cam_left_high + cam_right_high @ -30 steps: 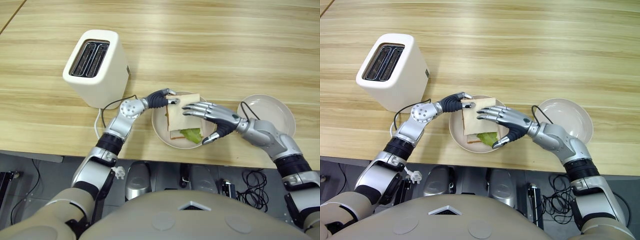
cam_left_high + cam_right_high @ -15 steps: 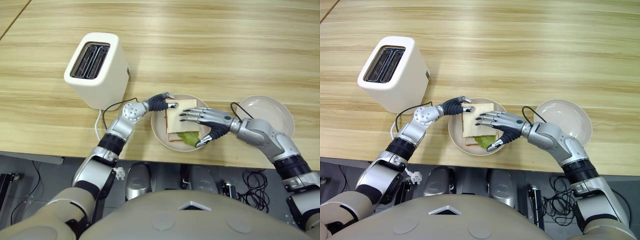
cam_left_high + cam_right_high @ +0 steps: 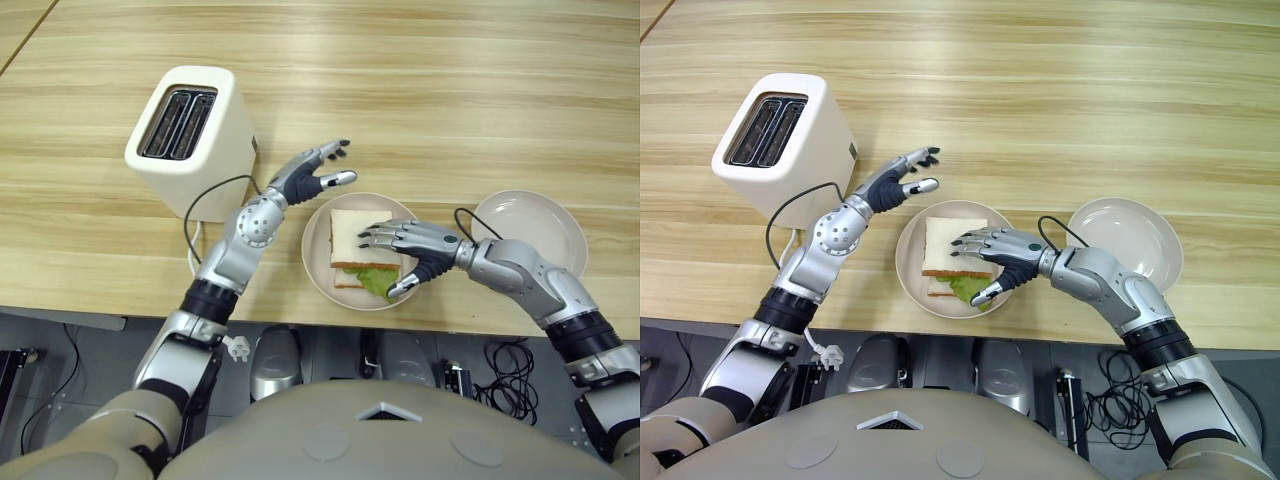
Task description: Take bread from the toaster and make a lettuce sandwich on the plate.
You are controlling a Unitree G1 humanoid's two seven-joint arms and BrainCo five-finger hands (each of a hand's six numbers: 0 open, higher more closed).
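Broadly, light wooden table, white toaster, cables below

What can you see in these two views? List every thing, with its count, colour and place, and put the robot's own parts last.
table: one, light wood, under everything.
toaster: one, cream, two slots on top, far left on the table.
cord: one, white, looping from the toaster's base toward the table's near edge.
plate: one, beige, near edge, centre.
sandwich: one, white bread, lying on the plate.
lettuce: one leaf, green, sticking out at the sandwich's near edge.
second plate: one, beige, right of the first.
left hand: one, silver and black, open, above the table between toaster and plate.
right hand: one, silver and black, lying on the sandwich's right side.
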